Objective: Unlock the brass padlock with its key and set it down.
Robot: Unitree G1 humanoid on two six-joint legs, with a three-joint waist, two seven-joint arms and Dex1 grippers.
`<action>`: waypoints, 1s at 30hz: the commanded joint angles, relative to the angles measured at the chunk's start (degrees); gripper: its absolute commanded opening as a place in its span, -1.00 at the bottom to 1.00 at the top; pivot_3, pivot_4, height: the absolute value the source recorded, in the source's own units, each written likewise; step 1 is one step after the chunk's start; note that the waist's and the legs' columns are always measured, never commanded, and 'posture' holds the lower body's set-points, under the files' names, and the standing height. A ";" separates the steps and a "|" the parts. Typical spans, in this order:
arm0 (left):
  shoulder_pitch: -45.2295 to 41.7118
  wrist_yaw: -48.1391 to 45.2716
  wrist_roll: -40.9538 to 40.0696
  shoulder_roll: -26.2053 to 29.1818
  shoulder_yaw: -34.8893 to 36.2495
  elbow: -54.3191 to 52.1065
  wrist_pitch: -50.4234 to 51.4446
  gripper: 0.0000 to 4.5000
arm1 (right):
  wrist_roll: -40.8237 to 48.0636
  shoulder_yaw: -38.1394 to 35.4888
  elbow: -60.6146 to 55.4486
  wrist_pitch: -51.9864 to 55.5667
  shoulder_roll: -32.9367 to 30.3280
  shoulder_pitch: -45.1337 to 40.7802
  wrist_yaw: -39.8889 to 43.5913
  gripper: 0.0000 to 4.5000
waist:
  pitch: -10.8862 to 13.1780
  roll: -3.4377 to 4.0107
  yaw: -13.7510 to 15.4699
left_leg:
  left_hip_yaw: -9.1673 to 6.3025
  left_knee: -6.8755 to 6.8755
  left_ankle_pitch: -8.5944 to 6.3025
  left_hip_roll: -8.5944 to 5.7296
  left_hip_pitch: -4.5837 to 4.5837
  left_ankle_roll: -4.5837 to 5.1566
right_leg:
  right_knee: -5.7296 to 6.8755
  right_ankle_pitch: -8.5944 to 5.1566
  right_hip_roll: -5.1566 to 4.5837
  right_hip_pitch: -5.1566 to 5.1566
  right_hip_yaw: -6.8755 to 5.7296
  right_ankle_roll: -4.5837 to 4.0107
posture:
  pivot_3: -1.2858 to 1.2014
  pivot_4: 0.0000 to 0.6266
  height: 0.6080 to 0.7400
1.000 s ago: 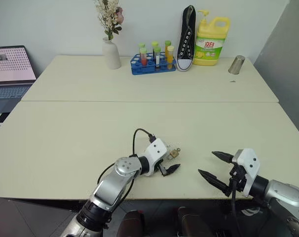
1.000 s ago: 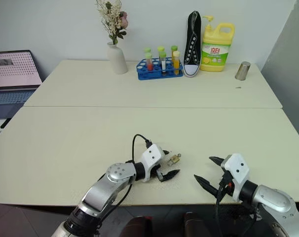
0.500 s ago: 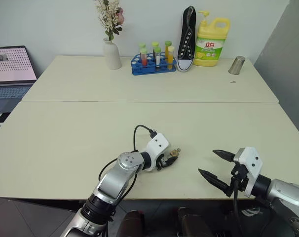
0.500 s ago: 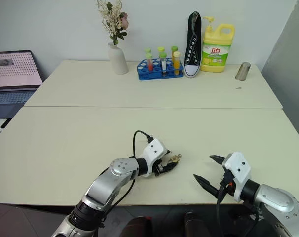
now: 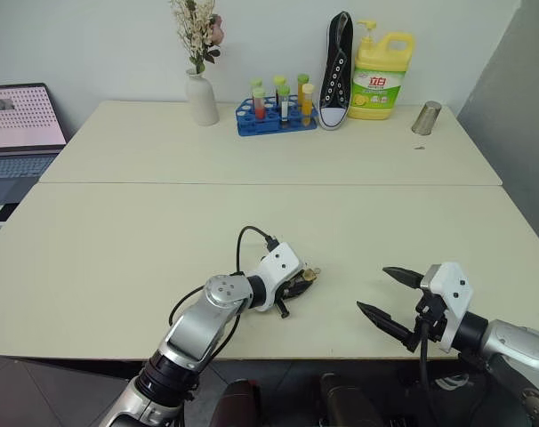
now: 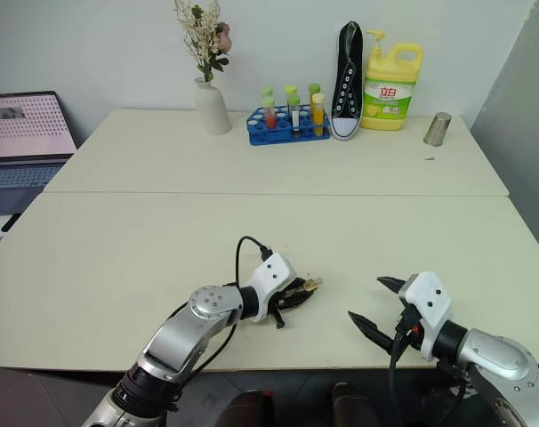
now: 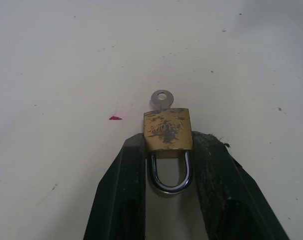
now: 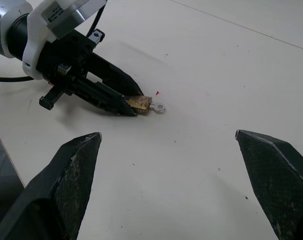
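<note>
A robot test bench in a lab or office room

Two plain cream tables (image 5: 118, 258) stood pushed together against a bare white wall, set with unrelated props: a rack of coloured test tubes (image 5: 276, 111), a vase of dried flowers (image 5: 199, 93), a sneaker (image 5: 337, 71), a detergent bottle (image 5: 382, 76), a metal cup (image 5: 426, 116), beside an open laptop (image 5: 19, 129).

Brass padlock (image 7: 167, 131) flat on table (image 7: 66, 60) — key (image 7: 161, 98) inserted.
</note>
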 commanded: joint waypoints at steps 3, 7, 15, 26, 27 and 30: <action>-1.19 -7.37 -4.20 1.02 3.58 0.02 -16.46 -0.57 | 1.22 0.72 -0.25 -0.10 -0.01 -2.99 0.20 1.00 | 0.03 -0.05 0.02 | 0.01 0.00 0.00 0.00 -0.03 0.00 | -0.01 0.00 -0.01 -0.02 0.00 0.00 | 0.03 -0.52 1.00; -4.59 -9.22 0.50 4.80 5.98 4.66 -40.61 -0.57 | 2.66 2.62 1.32 1.16 0.14 -6.95 0.92 1.00 | 0.04 -0.06 0.03 | 0.01 0.00 0.00 0.02 -0.01 0.00 | 0.00 0.01 0.00 -0.03 0.00 -0.01 | 0.03 -0.52 1.00; -9.22 -1.76 17.51 13.09 7.39 19.11 -83.55 -0.57 | 8.76 4.74 4.53 4.44 1.26 -14.20 2.97 1.00 | 0.07 -0.10 0.06 | 0.05 -0.03 -0.01 0.01 -0.06 0.01 | -0.09 0.01 -0.03 -0.03 0.05 -0.01 | 0.03 -0.52 1.00; -10.47 8.41 26.00 15.54 9.01 25.69 -96.03 -0.57 | 14.94 11.19 10.72 12.76 1.91 -26.55 5.09 1.00 | 0.09 -0.14 -0.02 | 0.05 -0.02 0.00 0.04 -0.07 0.01 | -0.06 0.03 -0.06 -0.03 -0.02 0.02 | 0.03 -0.52 1.00; -10.20 8.95 26.48 15.57 9.04 25.25 -95.69 -0.57 | 15.11 11.61 11.33 13.37 2.26 -27.30 5.02 1.00 | 0.09 -0.14 0.01 | 0.04 -0.02 0.00 0.04 -0.07 0.01 | -0.06 0.03 -0.06 -0.03 -0.04 0.02 | 0.03 -0.52 1.00; -8.68 9.99 27.07 15.51 8.87 23.02 -94.47 -0.57 | 16.24 12.75 13.33 15.58 4.29 -29.56 4.40 1.00 | 0.09 -0.13 -0.02 | 0.04 -0.02 0.00 0.05 -0.07 0.01 | -0.06 0.03 -0.07 -0.03 -0.04 0.02 | 0.03 -0.52 1.00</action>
